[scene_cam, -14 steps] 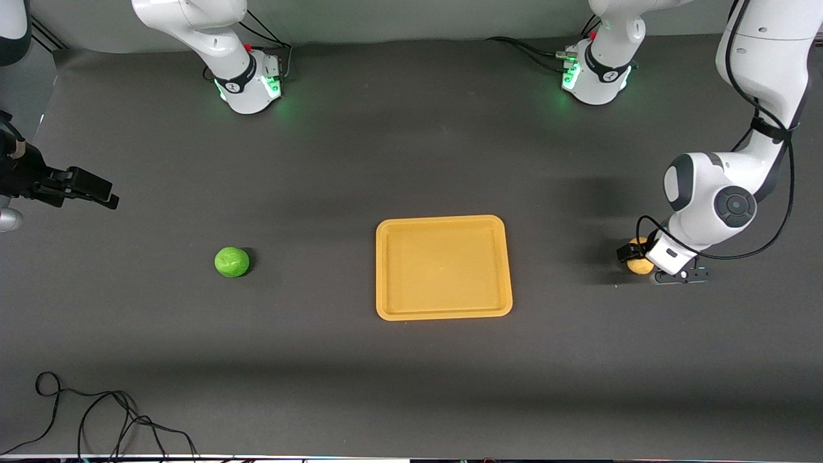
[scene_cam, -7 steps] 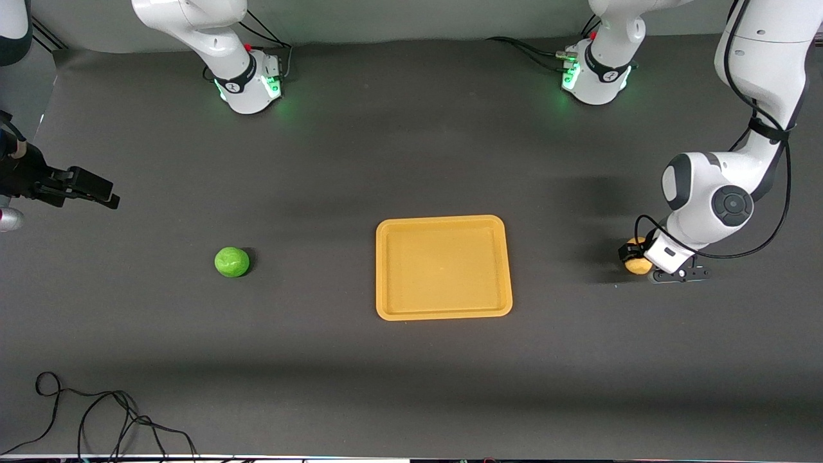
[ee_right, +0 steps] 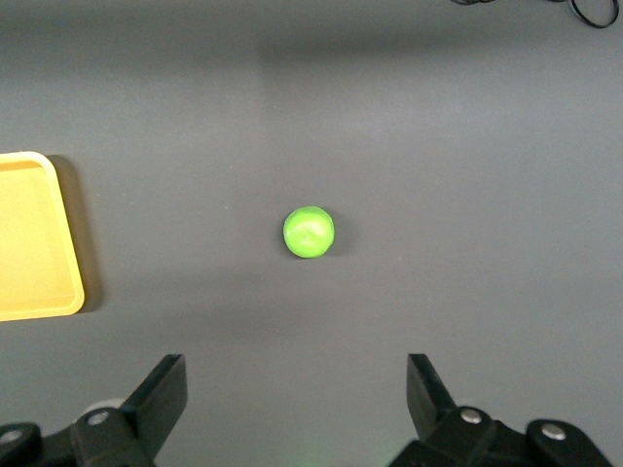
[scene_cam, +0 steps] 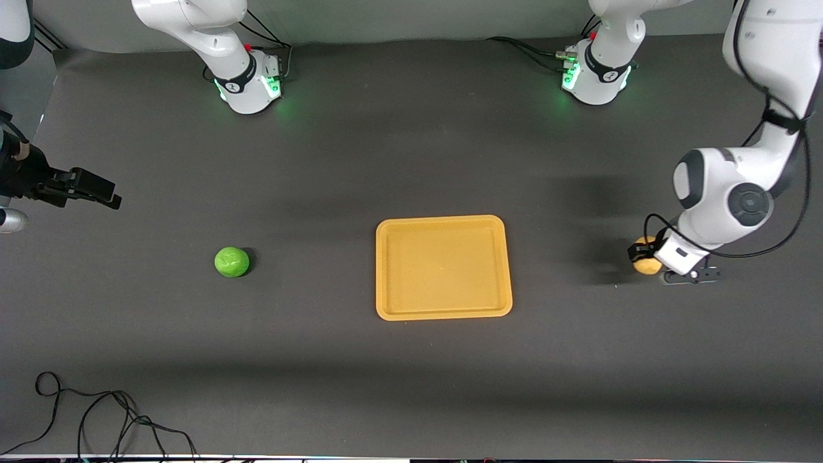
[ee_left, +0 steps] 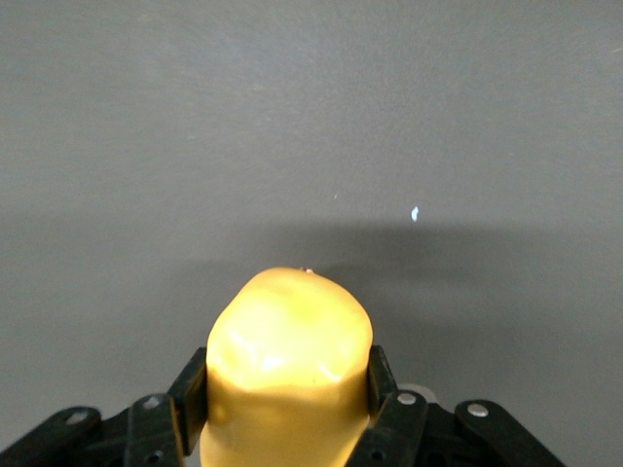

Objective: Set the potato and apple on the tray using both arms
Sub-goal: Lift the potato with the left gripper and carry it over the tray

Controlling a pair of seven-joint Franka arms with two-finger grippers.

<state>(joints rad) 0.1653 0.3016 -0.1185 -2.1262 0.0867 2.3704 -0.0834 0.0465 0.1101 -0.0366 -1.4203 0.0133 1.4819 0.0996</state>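
The yellow-tan potato (scene_cam: pixel 645 257) is between the fingers of my left gripper (scene_cam: pixel 643 256), at the left arm's end of the table, beside the tray. In the left wrist view the potato (ee_left: pixel 288 350) fills the gap between the pads of the left gripper (ee_left: pixel 287 389). The mustard-yellow tray (scene_cam: pixel 443 310) lies empty in the middle of the table. The green apple (scene_cam: pixel 232 262) sits on the mat toward the right arm's end. My right gripper (scene_cam: pixel 106 194) is open and empty, up in the air. Its wrist view shows the right gripper (ee_right: pixel 297 375), the apple (ee_right: pixel 309 232) and a tray corner (ee_right: pixel 34 243).
A loose black cable (scene_cam: pixel 96 418) lies at the table's near edge by the right arm's end. The two arm bases (scene_cam: pixel 247 83) (scene_cam: pixel 595 77) stand at the edge farthest from the front camera. The dark mat (scene_cam: pixel 321 193) covers the table.
My left gripper, shut on the potato, has shifted a little toward the left arm's end of the table. The right gripper, apple and tray have hardly moved.
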